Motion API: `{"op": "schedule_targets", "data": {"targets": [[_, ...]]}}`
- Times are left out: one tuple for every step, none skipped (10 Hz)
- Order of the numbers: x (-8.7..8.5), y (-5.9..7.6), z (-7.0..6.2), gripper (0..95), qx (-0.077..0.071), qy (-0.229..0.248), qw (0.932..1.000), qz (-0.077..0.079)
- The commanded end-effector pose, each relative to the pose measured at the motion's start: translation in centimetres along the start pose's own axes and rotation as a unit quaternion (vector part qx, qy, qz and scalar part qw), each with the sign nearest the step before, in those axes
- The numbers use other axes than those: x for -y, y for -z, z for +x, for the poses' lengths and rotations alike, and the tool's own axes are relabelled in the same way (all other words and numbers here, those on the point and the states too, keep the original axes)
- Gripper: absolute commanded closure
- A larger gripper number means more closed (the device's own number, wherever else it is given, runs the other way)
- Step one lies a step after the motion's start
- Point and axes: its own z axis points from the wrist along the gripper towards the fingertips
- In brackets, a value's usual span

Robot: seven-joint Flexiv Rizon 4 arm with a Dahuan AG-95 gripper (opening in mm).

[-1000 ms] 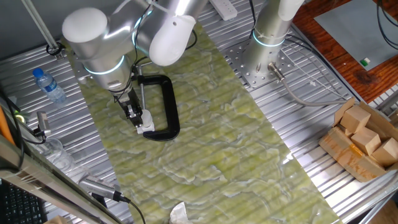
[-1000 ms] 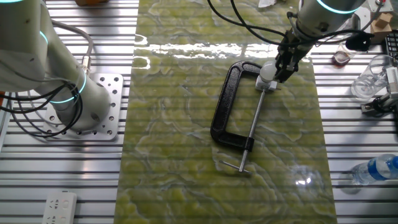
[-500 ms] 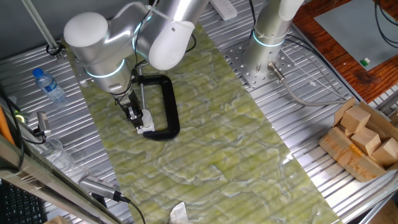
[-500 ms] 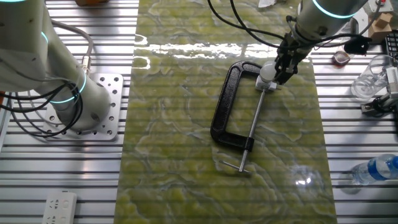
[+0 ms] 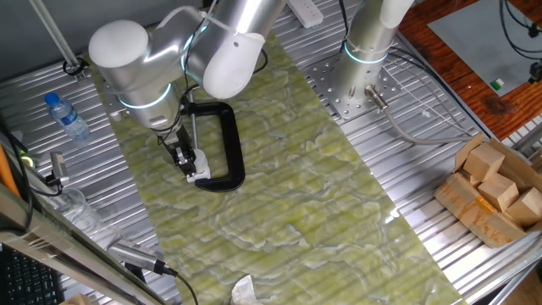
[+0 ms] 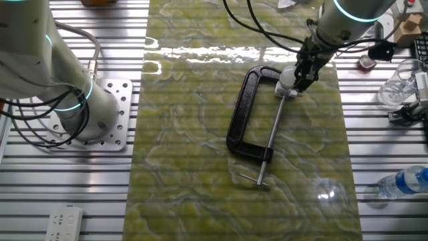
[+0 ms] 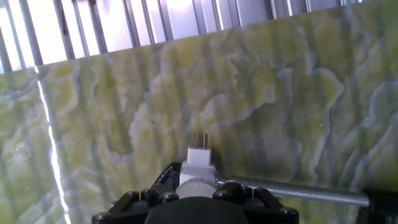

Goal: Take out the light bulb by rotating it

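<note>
The small white light bulb (image 6: 287,76) sits in a white boxy socket (image 6: 289,92) held at the top jaw of the black C-shaped clamp (image 6: 242,114), which lies flat on the green mat. My gripper (image 6: 300,75) is shut on the bulb from the right side. In the one fixed view the gripper (image 5: 185,158) is at the bulb (image 5: 196,163), just above the socket (image 5: 203,177). In the hand view the bulb (image 7: 196,185) shows between my fingers (image 7: 144,198), with the socket (image 7: 199,160) and its two metal prongs beyond it.
The clamp's threaded screw rod (image 6: 275,132) runs from the socket toward the near side. A second arm's base (image 6: 100,114) stands left of the mat. Water bottles (image 5: 66,115), a glass (image 6: 400,84) and cardboard boxes (image 5: 491,182) lie around the mat.
My wrist has turned a little about the bulb while staying in place. The clamp and socket have not moved.
</note>
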Motion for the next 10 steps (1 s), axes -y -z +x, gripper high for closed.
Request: {"op": "schedule_targets", "data": {"targets": [[0.06, 0.02, 0.07, 38.0, 0.000, 0.000, 1.0000, 0.000], [0.06, 0.00, 0.07, 38.0, 0.000, 0.001, 1.0000, 0.000], [0.06, -0.01, 0.07, 38.0, 0.000, 0.002, 1.0000, 0.001], [0.06, -0.01, 0.07, 38.0, 0.000, 0.004, 1.0000, 0.002], [0.03, 0.01, 0.05, 38.0, 0.001, 0.006, 1.0000, 0.003], [0.02, 0.02, 0.05, 38.0, 0.001, 0.007, 1.0000, 0.005], [0.02, 0.03, 0.05, 38.0, -0.001, 0.007, 1.0000, 0.005], [0.02, 0.03, 0.05, 38.0, 0.000, 0.009, 0.9999, 0.004], [0.01, 0.04, 0.04, 38.0, 0.001, 0.011, 0.9999, 0.003], [0.01, 0.05, 0.04, 38.0, 0.002, 0.007, 1.0000, 0.003]]}}
